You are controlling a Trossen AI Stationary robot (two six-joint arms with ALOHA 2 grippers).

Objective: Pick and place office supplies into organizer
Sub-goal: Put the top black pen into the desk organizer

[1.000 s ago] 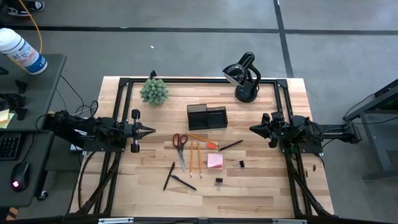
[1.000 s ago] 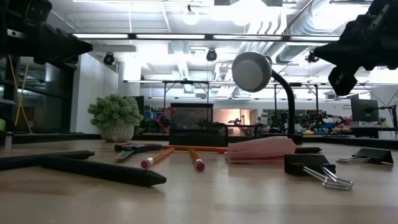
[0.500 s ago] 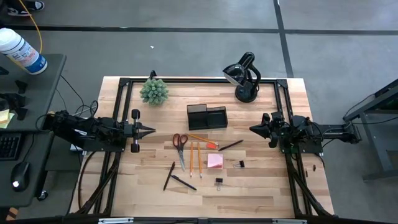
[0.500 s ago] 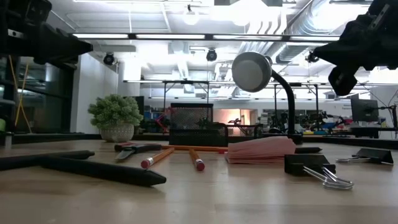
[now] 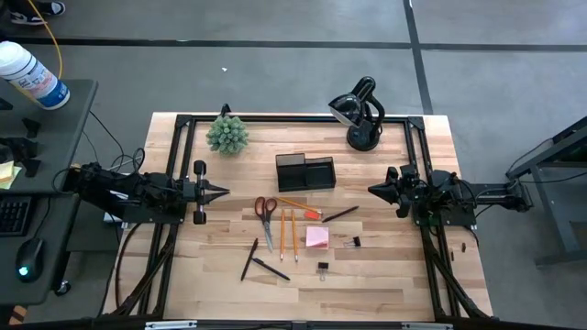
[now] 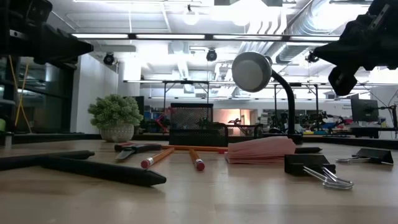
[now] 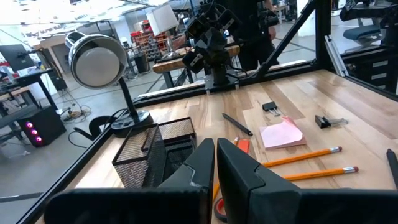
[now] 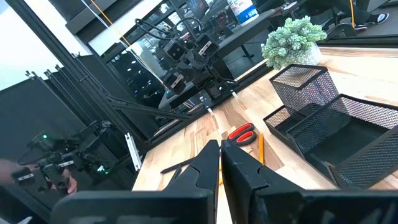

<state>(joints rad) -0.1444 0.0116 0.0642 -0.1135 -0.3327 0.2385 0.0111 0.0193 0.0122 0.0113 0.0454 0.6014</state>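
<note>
1 pen runs off low view's left edge.

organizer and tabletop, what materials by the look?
Organizer: black wire mesh, probably metal with a matte coating; you can see through its grid walls. Table: light wood, likely butcher-block, with visible plank strips and grain, satin finish.

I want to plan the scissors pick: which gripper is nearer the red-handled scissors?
Left. The left gripper sits just left of the scissors; the right gripper waits far beyond the pencils.
</note>
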